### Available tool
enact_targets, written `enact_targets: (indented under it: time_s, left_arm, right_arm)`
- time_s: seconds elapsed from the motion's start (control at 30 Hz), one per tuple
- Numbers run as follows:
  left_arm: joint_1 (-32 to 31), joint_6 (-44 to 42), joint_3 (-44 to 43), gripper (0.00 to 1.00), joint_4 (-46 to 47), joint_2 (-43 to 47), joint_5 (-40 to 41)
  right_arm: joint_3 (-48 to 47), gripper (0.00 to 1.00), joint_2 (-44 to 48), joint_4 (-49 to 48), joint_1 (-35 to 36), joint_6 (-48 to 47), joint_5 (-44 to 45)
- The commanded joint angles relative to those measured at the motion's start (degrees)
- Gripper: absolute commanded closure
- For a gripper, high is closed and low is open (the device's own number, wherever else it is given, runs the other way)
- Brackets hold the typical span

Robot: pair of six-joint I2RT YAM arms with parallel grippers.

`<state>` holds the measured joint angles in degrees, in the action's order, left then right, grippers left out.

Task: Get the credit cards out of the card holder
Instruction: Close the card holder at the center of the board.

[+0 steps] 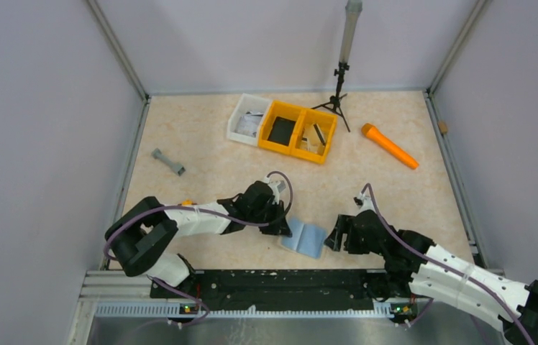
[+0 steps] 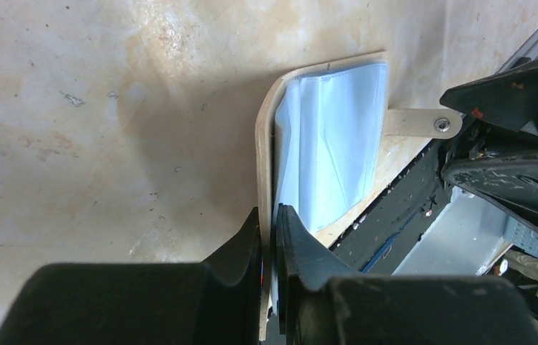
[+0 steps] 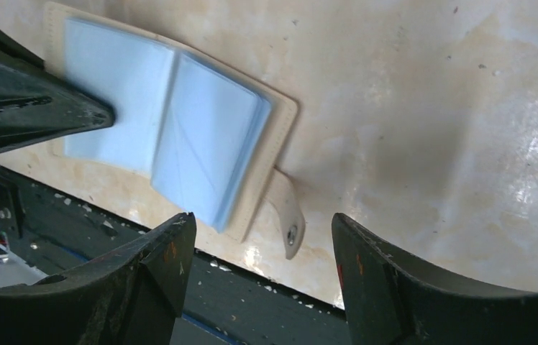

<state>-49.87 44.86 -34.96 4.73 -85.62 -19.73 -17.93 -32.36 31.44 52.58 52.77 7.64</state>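
One snap tab (image 3: 288, 212) was seen from the wrists only; at the table's (image 1: 216, 172) six o'clock the open, blue-and-tan card holder (image 1: 304, 238) was pinched by the left gripper (image 2: 272, 215), the right gripper (image 3: 262, 219) spread wide

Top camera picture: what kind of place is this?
Most likely a robot lab test booth: a left arm and a right arm bolted to the table edge, plain walls closing it in, and a tripod at the back.

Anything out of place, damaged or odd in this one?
Nothing spilled or damaged. The card holder lies open, slightly askew, close to the near edge of the table, its snap strap sticking out sideways; the left fingers pinch one cover.
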Motion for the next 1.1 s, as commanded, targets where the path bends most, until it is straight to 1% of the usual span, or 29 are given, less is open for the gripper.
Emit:
enact_targets:
  time_s: [0.0,0.07,0.13,0.23,0.37,0.4,0.43,0.47,0.6,0.73,0.93,1.07]
  left_arm:
    - [0.11,0.07,1.26,0.87,0.06,2.34,1.0]
    - [0.15,0.21,1.39,0.87,0.19,2.55,0.88]
    - [0.12,0.3,1.4,0.87,0.27,2.65,0.75]
    - [0.12,0.32,1.56,0.87,0.28,2.78,0.66]
    - [0.13,0.45,1.6,0.87,0.6,2.38,0.31]
    - [0.12,0.56,1.57,0.87,0.81,2.26,0.16]
    - [0.12,0.75,1.56,0.87,1.1,2.03,0.06]
    - [0.12,0.97,1.62,0.87,1.59,1.73,-0.13]
    - [-0.88,2.92,1.24,0.87,5.44,-1.09,-0.66]
    - [-3.2,5.17,-1.49,0.86,8.52,-5.55,0.72]
    - [-5.53,7.79,-6.36,0.87,13.09,-11.98,1.62]
    - [-5.97,9.78,-7.48,0.87,17.68,-14.86,1.27]
  right_arm:
    - [-1.1,0.32,-1.22,3.31,-0.44,1.18,0.75]
    - [-0.01,0.37,-1.52,1.33,-0.41,1.7,1.16]
    - [1.34,0.48,-1.52,-1.35,-0.4,2.09,1.1]
    - [2.57,0.69,-1.93,-5.0,-0.45,2.79,1.5]
    - [2.24,0.85,-2.6,-6.12,-0.38,2.75,3.21]
    - [1.81,0.9,-2.68,-5.78,-0.42,2.57,3.56]
    - [0.97,0.99,-2.59,-5.11,-0.45,2.47,3.78]
    - [-0.02,1.0,-2.17,-4.57,-0.41,1.98,3.72]
    - [-2.71,1.0,3.24,-5.48,-0.38,0.51,2.29]
    - [-2.6,1.0,7.69,-9.56,-0.46,0.44,0.52]
    - [-1.43,1.0,4.25,-18.07,-0.39,0.61,-2.71]
    - [1.32,1.0,1.01,-25.01,-0.42,1.24,-4.37]
